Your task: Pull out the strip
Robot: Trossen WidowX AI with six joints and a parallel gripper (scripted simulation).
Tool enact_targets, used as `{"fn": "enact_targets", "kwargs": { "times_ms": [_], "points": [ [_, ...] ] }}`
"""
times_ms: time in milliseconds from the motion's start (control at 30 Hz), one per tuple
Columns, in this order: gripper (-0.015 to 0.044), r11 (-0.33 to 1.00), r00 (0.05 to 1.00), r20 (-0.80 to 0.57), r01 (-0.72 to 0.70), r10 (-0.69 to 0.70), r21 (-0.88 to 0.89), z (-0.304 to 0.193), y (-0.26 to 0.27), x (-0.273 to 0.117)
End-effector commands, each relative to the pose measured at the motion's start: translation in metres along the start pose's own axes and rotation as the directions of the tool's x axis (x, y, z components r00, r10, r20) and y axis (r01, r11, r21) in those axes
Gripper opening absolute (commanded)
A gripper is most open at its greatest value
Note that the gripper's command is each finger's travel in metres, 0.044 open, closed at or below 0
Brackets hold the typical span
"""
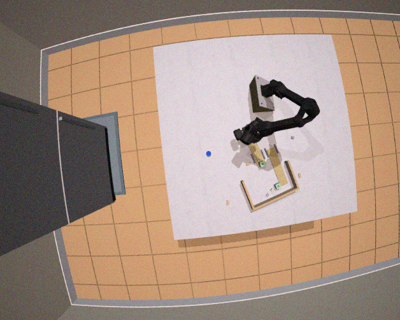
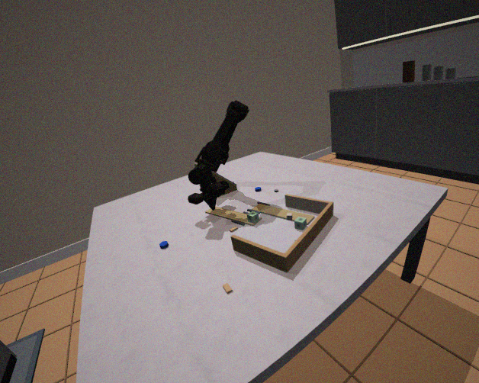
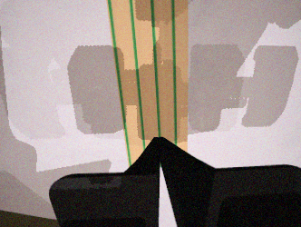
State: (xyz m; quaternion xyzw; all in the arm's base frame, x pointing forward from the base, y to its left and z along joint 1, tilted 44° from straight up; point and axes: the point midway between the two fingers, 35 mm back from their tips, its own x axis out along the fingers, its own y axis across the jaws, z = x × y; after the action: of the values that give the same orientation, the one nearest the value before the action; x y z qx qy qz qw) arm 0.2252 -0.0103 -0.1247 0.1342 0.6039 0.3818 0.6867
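While the gripper presses its tightly closed, empty tips on the green-lined strip, that strip runs lengthwise away from them toward the wooden frame, carrying a green cube at its far end.

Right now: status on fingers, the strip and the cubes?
Fingers shut, tips pressed on the green-lined strip, gripping nothing. That strip's cube sits outside the tray; other cube on its strip inside. Nothing lifted. Path unobstructed.
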Motion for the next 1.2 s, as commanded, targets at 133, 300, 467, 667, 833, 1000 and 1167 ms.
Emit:
{"fn": "enact_targets", "kwargs": {
  "times_ms": [133, 300, 467, 667, 833, 1000, 1167],
  "points": [
    [0.0000, 1.000, 1.000, -0.026, -0.012, 0.012, 0.008, 0.002, -0.002, -0.041],
    [0.0079, 0.999, 1.000, -0.025, -0.011, 0.012, 0.052, 0.015, -0.001, -0.039],
    [0.0210, 0.997, 1.000, -0.024, -0.011, 0.013, 0.080, 0.033, 0.001, -0.040],
    [0.0367, 0.997, 1.000, -0.024, -0.011, 0.013, 0.079, 0.057, 0.002, -0.041],
    [0.0440, 0.997, 1.000, -0.023, -0.011, 0.013, 0.079, 0.074, 0.002, -0.043],
    [0.0440, 0.997, 1.000, -0.022, -0.012, 0.013, 0.078, 0.091, 0.003, -0.045],
    [0.0440, 0.997, 1.000, -0.022, -0.012, 0.014, 0.078, 0.109, 0.004, -0.047]
  ]
}}
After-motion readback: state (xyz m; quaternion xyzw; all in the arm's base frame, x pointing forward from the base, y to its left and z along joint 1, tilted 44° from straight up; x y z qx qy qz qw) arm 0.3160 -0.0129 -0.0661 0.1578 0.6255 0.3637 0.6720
